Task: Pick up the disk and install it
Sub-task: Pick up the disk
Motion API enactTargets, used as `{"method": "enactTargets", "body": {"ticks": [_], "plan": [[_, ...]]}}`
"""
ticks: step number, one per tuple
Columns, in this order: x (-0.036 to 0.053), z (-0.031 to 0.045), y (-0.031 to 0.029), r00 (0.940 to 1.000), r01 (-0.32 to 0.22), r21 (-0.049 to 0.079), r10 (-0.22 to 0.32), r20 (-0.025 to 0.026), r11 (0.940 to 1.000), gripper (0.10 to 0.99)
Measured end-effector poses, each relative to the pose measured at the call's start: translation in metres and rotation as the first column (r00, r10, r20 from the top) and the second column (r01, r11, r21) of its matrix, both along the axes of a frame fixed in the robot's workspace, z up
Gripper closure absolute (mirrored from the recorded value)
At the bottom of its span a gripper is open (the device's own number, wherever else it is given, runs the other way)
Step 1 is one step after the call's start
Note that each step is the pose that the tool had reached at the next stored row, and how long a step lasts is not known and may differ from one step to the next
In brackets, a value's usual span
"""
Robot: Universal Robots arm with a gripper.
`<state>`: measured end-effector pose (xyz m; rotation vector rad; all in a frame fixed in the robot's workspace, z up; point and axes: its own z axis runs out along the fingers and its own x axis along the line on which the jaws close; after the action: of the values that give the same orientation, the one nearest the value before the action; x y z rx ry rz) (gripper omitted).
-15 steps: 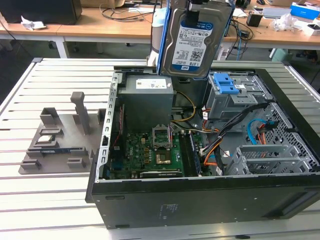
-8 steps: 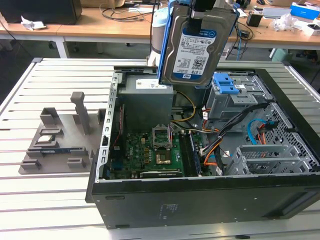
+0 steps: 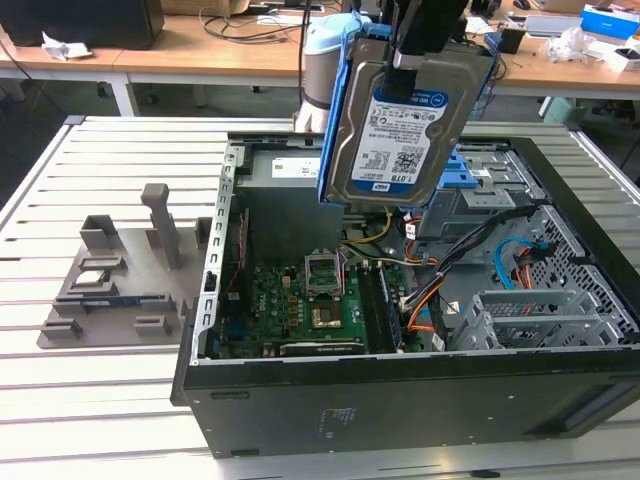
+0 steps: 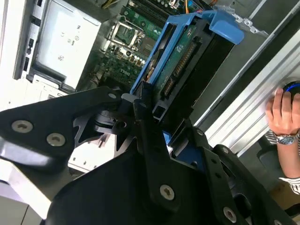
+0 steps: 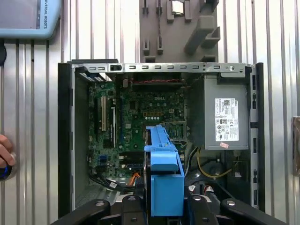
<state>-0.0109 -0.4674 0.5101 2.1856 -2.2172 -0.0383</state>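
Slatted table (image 3: 100,150), open computer case (image 3: 400,405); tool (image 3: 418,45) clamped on disk (image 3: 410,125) above.

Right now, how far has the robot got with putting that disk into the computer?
Done: the disk is picked up. In hand: the fingers clamp its flat faces, and it hangs upright above the open computer case, over the motherboard. Left: installing it; it is not yet seated anywhere inside the case.
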Motion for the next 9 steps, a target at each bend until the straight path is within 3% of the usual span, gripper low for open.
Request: {"method": "enactTargets", "body": {"ticks": [2,6,7,9], "plan": [[-0.0001,-0.0004,-0.0097,1.0,0.0,-0.002,0.0,0.0,1.0,0.718],[-0.0004,-0.0017,-0.0376,1.0,0.0,-0.007,0.0,0.0,1.0,0.718],[-0.0005,-0.0019,-0.0453,1.0,0.0,-0.009,0.0,0.0,1.0,0.718],[-0.0005,-0.0033,-0.0663,1.0,0.0,-0.012,0.0,0.0,0.9999,0.718]]}}
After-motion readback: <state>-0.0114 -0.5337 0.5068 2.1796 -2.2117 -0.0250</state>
